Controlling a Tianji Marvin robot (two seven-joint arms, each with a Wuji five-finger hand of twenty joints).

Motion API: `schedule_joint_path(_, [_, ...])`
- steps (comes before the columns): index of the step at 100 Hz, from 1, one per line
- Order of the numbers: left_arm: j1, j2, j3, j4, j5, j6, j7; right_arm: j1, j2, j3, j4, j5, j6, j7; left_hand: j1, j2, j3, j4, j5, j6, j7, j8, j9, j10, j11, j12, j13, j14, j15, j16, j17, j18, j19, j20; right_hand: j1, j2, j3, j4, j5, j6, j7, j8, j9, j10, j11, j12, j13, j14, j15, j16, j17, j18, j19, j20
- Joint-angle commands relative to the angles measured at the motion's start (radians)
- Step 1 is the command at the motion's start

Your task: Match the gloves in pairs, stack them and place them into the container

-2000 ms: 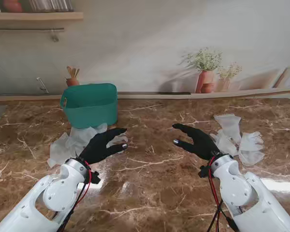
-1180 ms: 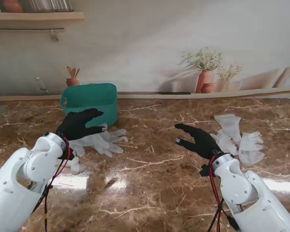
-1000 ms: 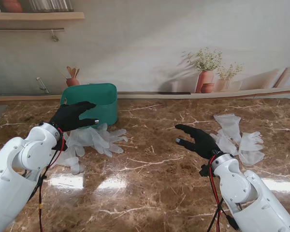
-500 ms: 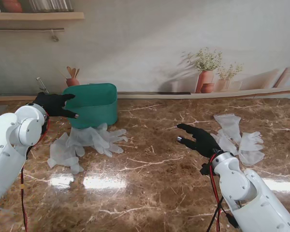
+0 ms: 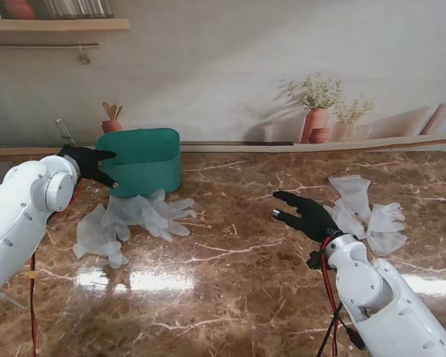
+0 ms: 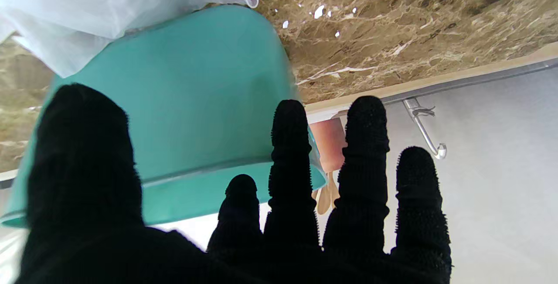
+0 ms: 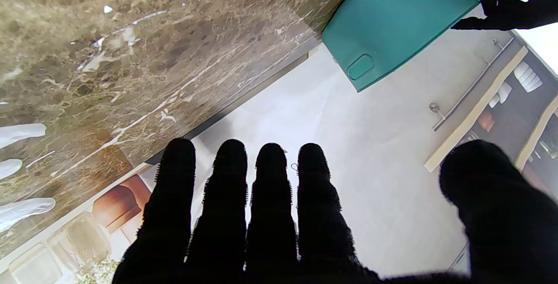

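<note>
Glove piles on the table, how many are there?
2. One glove pile lies in front of the green container on the left; the other glove pile lies on the right. Gloves within each overlap, so some may be hidden.

One green container (image 5: 140, 161), two heaps of clear gloves (image 5: 130, 219) (image 5: 368, 212) with the glove count unclear, two plant pots (image 5: 316, 123).

The container (image 5: 141, 161) is green-blue. The gloves (image 5: 130, 217) beside the container are see-through white. The table (image 5: 230, 275) is brown with thin white lines. Both hands (image 5: 89, 161) (image 5: 306, 216) are black.
</note>
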State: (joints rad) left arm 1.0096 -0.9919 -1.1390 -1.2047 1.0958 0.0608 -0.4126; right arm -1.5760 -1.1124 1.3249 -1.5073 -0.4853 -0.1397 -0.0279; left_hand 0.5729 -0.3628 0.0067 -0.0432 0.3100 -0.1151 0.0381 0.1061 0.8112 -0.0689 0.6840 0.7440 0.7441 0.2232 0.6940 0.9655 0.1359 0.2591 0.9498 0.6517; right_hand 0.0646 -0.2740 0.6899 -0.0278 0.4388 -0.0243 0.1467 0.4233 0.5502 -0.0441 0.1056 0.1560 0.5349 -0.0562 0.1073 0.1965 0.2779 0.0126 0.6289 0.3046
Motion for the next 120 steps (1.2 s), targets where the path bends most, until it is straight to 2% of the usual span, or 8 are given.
schedule_joint_path(1, [-0.031,-0.007,0.030,0.051,-0.016,0.011,0.046,-0.003,-0.004,0.000,0.008,0.007,0.011,0.012,0.042,-0.030,-0.013,0.017,0.021,-0.008,0.013,-0.020,0.060,-0.013,0.056,0.006,0.069,0.043,0.088,0.016,0.025,0.049,0.062,0.024,0.012,0.010,-0.022,0.039,0.009,-0.030,0.004,0.003,0.015,-0.017,0.004,0.012,0.017,0.005,0.010,0.015,-0.008,0.003,0.020,0.021])
schedule_joint_path(14, [-0.085,-0.010,0.101,0.126,-0.052,0.017,0.081,-0.003,-0.004,0.000,0.011,0.009,0.018,0.013,0.047,-0.029,-0.011,0.015,0.059,-0.006,0.031,-0.017,0.103,-0.013,0.073,-0.024,0.105,0.041,0.137,-0.051,0.048,0.054,0.098,0.012,0.016,0.011,-0.024,0.040,0.009,-0.033,0.006,0.004,0.020,-0.018,0.006,0.018,0.020,0.010,0.014,0.021,-0.006,0.009,0.026,0.028])
schedule_joint_path(25, [-0.122,-0.011,0.156,0.172,-0.075,0.019,0.096,0.002,-0.005,-0.003,0.020,0.013,0.024,0.013,0.044,-0.018,-0.011,0.016,0.125,-0.013,0.111,0.029,0.090,0.017,-0.074,-0.128,0.091,0.026,0.037,-0.145,0.040,0.053,0.097,-0.003,0.019,0.012,-0.025,0.040,0.009,-0.034,0.006,0.005,0.021,-0.016,0.006,0.021,0.021,0.012,0.014,0.025,-0.008,0.010,0.028,0.031])
schedule_joint_path(41, [-0.165,-0.017,0.227,0.230,-0.118,0.024,0.121,0.009,-0.005,-0.008,0.026,0.018,0.029,0.016,0.084,-0.019,0.010,0.016,0.356,0.006,0.393,0.229,0.094,0.048,-0.158,-0.175,0.079,0.015,-0.023,-0.161,0.028,0.055,0.096,0.001,0.023,0.013,-0.028,0.040,0.009,-0.037,0.007,0.006,0.021,-0.015,0.005,0.025,0.024,0.014,0.015,0.029,-0.008,0.012,0.030,0.036])
schedule_joint_path(50, [-0.182,-0.020,0.261,0.258,-0.129,0.021,0.150,0.010,-0.006,-0.010,0.026,0.020,0.032,0.016,0.111,-0.030,0.055,0.010,0.387,-0.004,0.556,0.353,0.100,0.041,-0.171,-0.179,0.079,0.000,-0.040,-0.163,0.031,0.053,0.109,0.019,0.027,0.013,-0.028,0.040,0.011,-0.039,0.008,0.007,0.023,-0.014,0.005,0.027,0.025,0.016,0.016,0.031,-0.008,0.013,0.031,0.038])
schedule_joint_path(57, [-0.194,-0.025,0.286,0.278,-0.141,0.024,0.178,0.010,-0.006,-0.011,0.025,0.022,0.034,0.018,0.032,-0.081,0.309,-0.026,0.409,-0.020,0.668,0.486,0.119,0.039,-0.162,-0.178,0.089,-0.003,-0.038,-0.158,0.038,0.050,0.118,0.033,0.029,0.013,-0.030,0.040,0.011,-0.041,0.009,0.007,0.023,-0.016,0.005,0.028,0.026,0.015,0.016,0.032,-0.008,0.014,0.032,0.039])
schedule_joint_path(77, [-0.219,-0.051,0.336,0.363,-0.190,0.024,0.339,0.006,-0.006,-0.013,0.021,0.025,0.039,0.020,0.116,-0.130,0.343,-0.091,0.508,-0.120,0.991,0.649,0.207,0.023,-0.170,-0.218,0.156,-0.005,-0.023,-0.182,0.090,0.053,0.182,0.037,0.035,0.015,-0.033,0.040,0.008,-0.044,0.007,0.007,0.025,-0.014,0.005,0.032,0.029,0.018,0.018,0.036,-0.007,0.016,0.034,0.043])
schedule_joint_path(120, [-0.172,-0.105,0.238,0.364,-0.302,0.077,0.482,0.005,-0.005,-0.014,0.016,0.022,0.038,0.020,0.141,-0.122,0.507,-0.115,0.564,-0.128,1.067,0.657,0.211,-0.019,-0.288,-0.452,0.209,-0.036,-0.038,-0.262,0.156,0.010,0.271,0.019,0.043,0.017,-0.039,0.041,0.003,-0.044,0.004,0.008,0.027,-0.013,0.005,0.037,0.031,0.020,0.018,0.040,-0.007,0.016,0.032,0.048])
